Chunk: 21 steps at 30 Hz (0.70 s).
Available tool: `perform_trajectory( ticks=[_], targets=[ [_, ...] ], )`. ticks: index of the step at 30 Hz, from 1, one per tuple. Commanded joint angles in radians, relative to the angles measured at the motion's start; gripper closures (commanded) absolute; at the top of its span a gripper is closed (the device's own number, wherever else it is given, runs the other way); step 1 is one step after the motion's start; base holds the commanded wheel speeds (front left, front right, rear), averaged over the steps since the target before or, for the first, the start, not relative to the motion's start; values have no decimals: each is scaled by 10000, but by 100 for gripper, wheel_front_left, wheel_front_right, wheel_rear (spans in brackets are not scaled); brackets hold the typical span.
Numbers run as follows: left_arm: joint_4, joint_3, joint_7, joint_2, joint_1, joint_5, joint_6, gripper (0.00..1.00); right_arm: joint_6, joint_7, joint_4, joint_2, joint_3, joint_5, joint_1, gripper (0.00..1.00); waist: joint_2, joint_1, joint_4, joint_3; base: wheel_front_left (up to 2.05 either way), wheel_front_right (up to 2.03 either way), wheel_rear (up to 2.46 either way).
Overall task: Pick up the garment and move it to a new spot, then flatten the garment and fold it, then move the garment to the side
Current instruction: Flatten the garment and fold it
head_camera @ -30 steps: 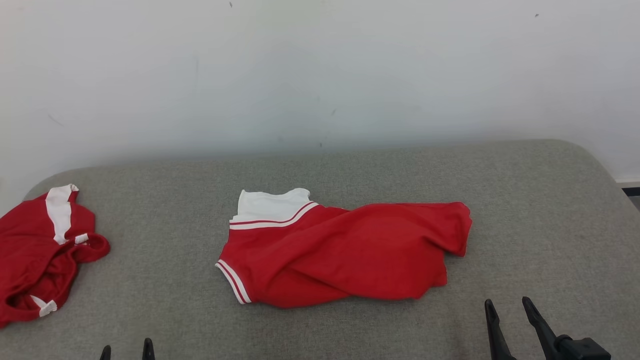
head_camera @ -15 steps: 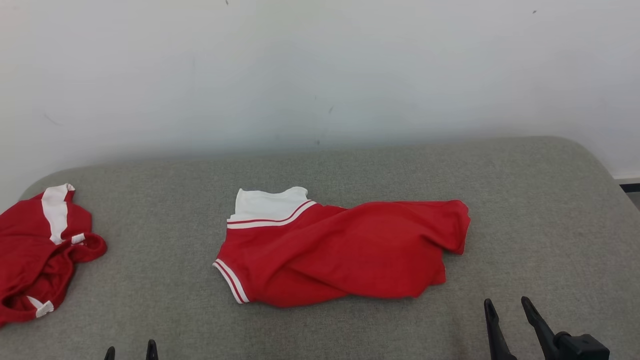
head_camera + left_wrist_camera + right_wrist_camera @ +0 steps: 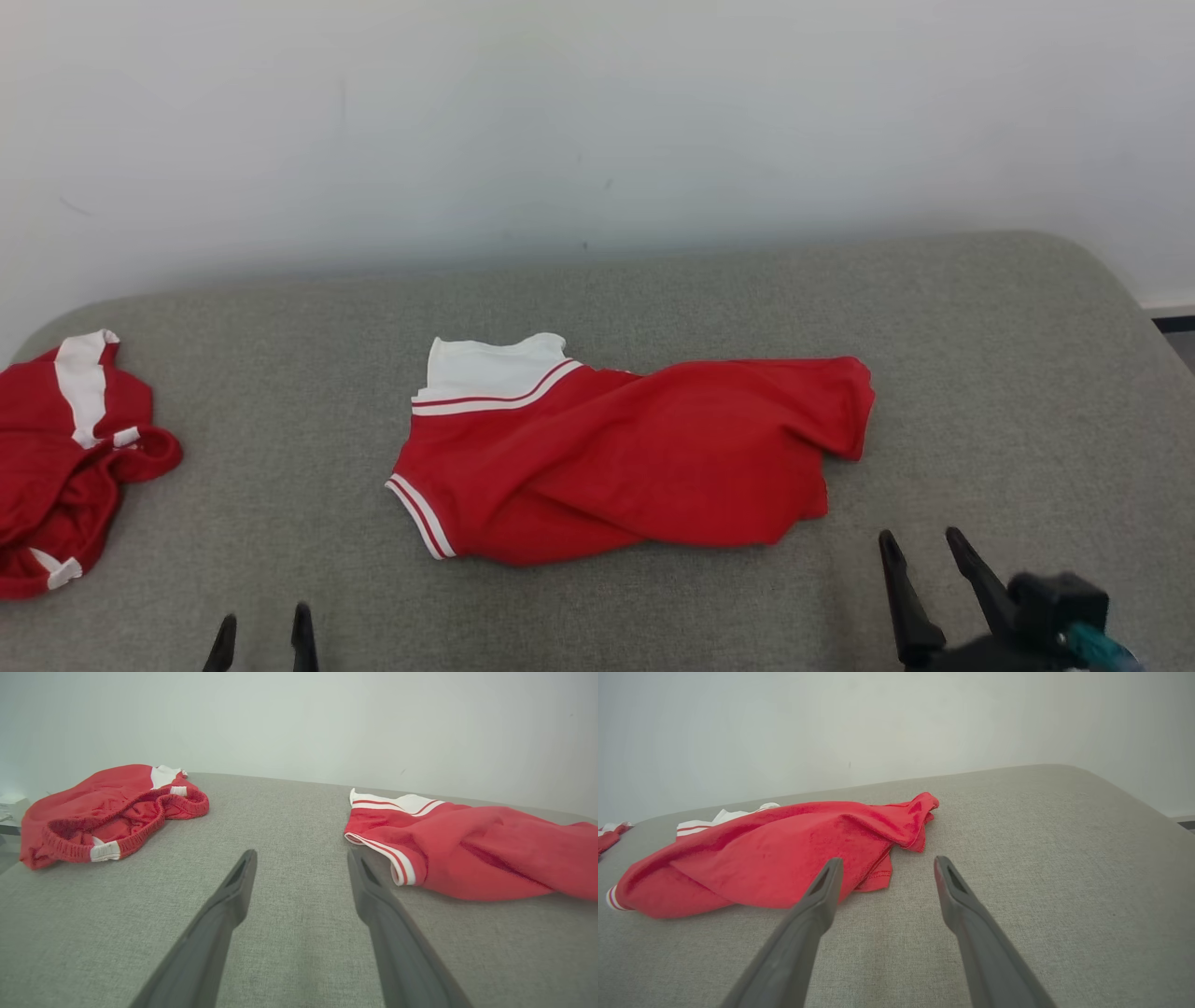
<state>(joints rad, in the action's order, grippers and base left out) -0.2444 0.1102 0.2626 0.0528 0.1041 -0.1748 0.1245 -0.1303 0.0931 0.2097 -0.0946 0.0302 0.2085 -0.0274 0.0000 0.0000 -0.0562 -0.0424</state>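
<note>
The garment (image 3: 616, 457), a red top with a white panel at its far-left end and white-striped trim at its near-left corner, lies crumpled near the middle of the grey padded surface (image 3: 980, 392), its body twisted over itself in thick folds. The right gripper (image 3: 920, 537) hovers just off the near-right hem corner, fingers spread and empty, clear of the cloth. The left gripper (image 3: 264, 616) hangs lower left, also spread and holding nothing, over bare padding between this top and a second red garment (image 3: 65, 457) bunched at the far-left edge. Pick-up has not begun, by the look of it. The main risk is the twist: a pinch at the near-right corner could catch several layers at once (the hem there seems doubled under), so the piece would lift as a lump and resist flattening later. A shallow bite might slip off the cloth; too deep a one could snag the upholstery. The left gripper, sitting between two similar red pieces, could also drift to the wrong one.
</note>
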Motion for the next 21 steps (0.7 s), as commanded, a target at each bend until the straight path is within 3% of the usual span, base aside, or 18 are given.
perform_trajectory(
  ticks=[1,5,11,16,21],
  targets=[
    [-235,-98,33,84,-506,-58,59,0,-9,-433,69,-78,85,222,369,0,0,0,-88,224,0,0,0],
    [-795,-250,-557,291,-1743,-264,69,0,-9,-2015,252,-391,168,761,1291,0,0,0,-245,686,0,0,0],
    [-1208,-513,-2510,519,-3987,-763,49,0,-9,-4898,396,-936,85,1304,3277,0,0,0,-505,1701,0,0,0],
    [-1784,-544,-4173,755,-5590,-1118,2,0,-9,-6204,646,-986,183,1501,4824,0,0,0,-804,2447,0,0,0],
    [-2513,-479,-5464,948,-6891,-1332,-275,0,-9,-6677,986,-841,486,1626,5925,0,0,0,-1162,3050,0,0,0]
  ],
)
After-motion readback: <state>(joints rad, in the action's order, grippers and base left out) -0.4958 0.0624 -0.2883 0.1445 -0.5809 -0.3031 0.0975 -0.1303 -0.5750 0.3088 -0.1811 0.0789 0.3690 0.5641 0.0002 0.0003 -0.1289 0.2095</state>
